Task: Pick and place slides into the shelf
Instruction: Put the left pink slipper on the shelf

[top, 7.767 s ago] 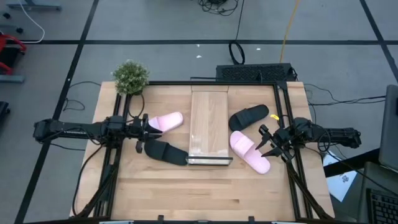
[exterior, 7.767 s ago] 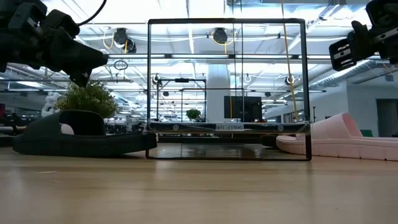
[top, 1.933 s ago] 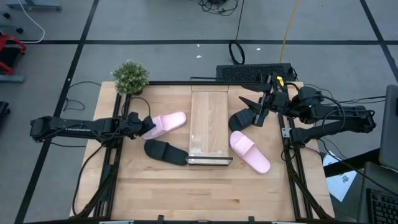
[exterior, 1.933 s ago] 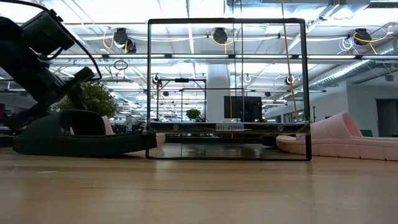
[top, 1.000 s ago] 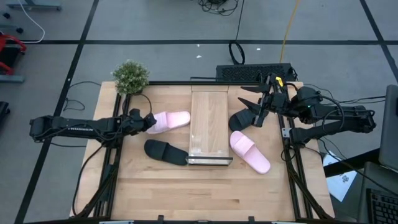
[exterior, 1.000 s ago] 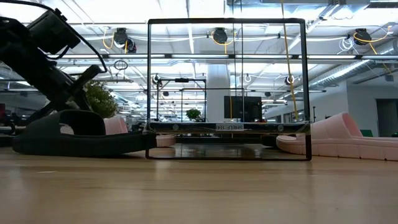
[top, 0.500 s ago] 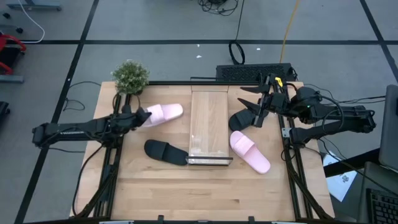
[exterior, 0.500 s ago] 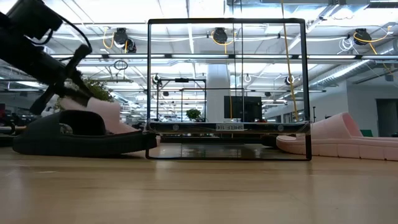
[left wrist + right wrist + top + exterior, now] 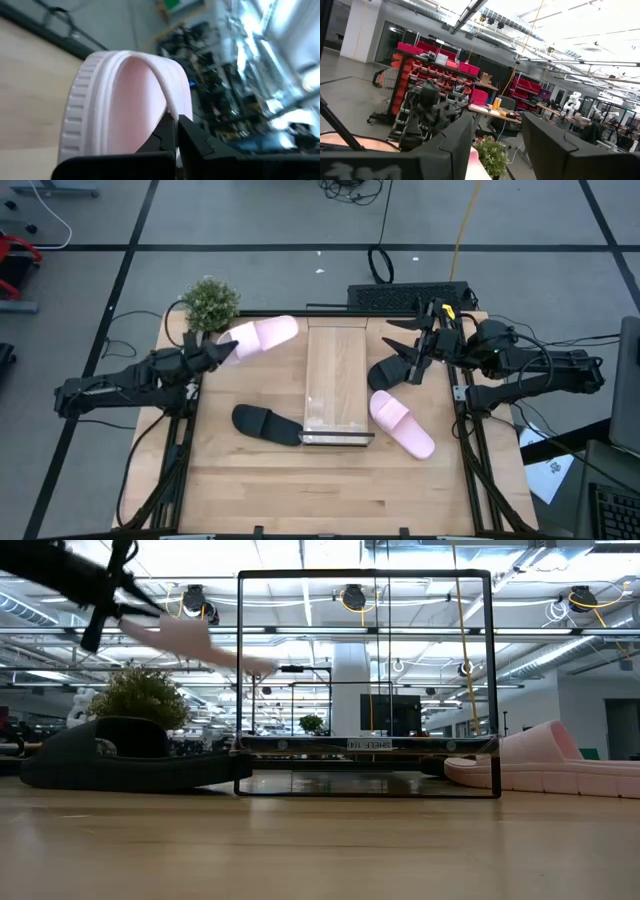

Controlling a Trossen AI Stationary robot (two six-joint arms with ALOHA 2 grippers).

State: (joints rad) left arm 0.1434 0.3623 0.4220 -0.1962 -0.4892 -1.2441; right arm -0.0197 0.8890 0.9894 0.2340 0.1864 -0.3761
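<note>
My left gripper (image 9: pixel 222 350) is shut on a pale pink slide (image 9: pixel 260 334) and holds it in the air left of the shelf's far end; the low view shows this slide (image 9: pixel 200 642) high above the table. The light-wood slatted shelf (image 9: pixel 335 380) lies mid-table. One black slide (image 9: pixel 267 423) rests sole-down left of it. Another black slide (image 9: pixel 397 367) and a second pink slide (image 9: pixel 402 423) lie on its right. My right gripper (image 9: pixel 400 345) hovers open by the right black slide. My left gripper pinches the pink slide's wide strap at its edge (image 9: pixel 167 107) between its two shut fingers (image 9: pixel 187 135), reaching in from the table's left. The slide is lifted clear and tilted, its free end (image 9: pixel 262 664) lower and pointing toward the shelf.
A small potted plant (image 9: pixel 209 305) stands at the table's far left corner, close to the lifted slide. A black box with cables (image 9: pixel 410 297) sits beyond the far edge. The near half of the tabletop (image 9: pixel 330 490) is bare wood.
My left gripper has risen and swung toward the far edge, carrying the pink slide with it. The slide has gone from lying on the table to hanging clear above it, nearer the plant, and now tilts.
</note>
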